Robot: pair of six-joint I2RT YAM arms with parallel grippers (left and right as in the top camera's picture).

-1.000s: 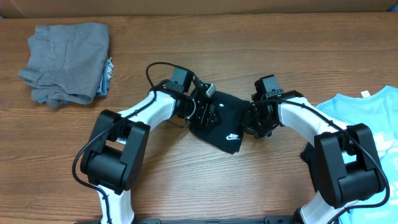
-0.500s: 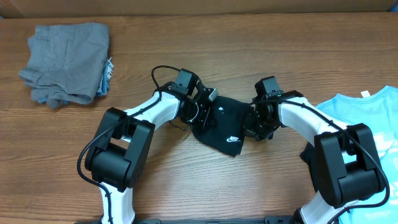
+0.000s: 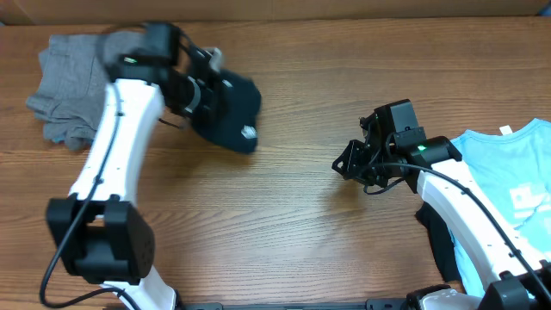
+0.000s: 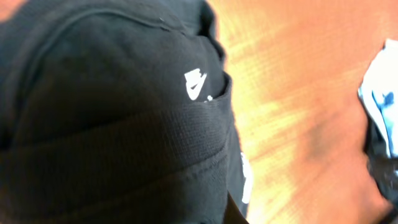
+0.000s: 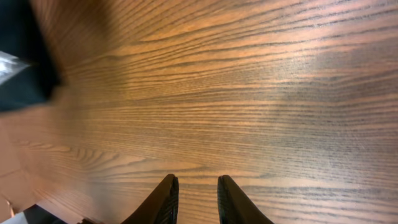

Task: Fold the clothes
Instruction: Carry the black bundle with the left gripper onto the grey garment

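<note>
Wood-grain worktop (image 3: 293, 224), seen from above: the left gripper (image 3: 209, 93) carries a bunched black short-sleeved T-shirt with a small white logo (image 3: 234, 110) at the back left, near a pile of grey folded garments (image 3: 82, 82), its fingers clamped shut on the cloth. The bundle hangs clear of the wood. In the left wrist view, black knit fills the left part of the frame and hides the fingers, with the white logo (image 4: 196, 84) showing on a fold. The right gripper (image 3: 347, 164) hovers well apart over bare wood right of centre, its two dark fingers (image 5: 163, 199) slightly parted with nothing between them. A light blue T-shirt with white print (image 3: 504, 172) lies spread at the right edge, partly under that arm.

The black shirt looks light, soft and limp; it is likely to sag and collapse wherever it is unsupported, and the matte knit should give the fingers a sure, non-slip hold. A single pinch in the middle only balls it up, so a neat fold probably calls for laying it flat and taking it at two points along a hem or at the shoulder seams, one per gripper
</note>
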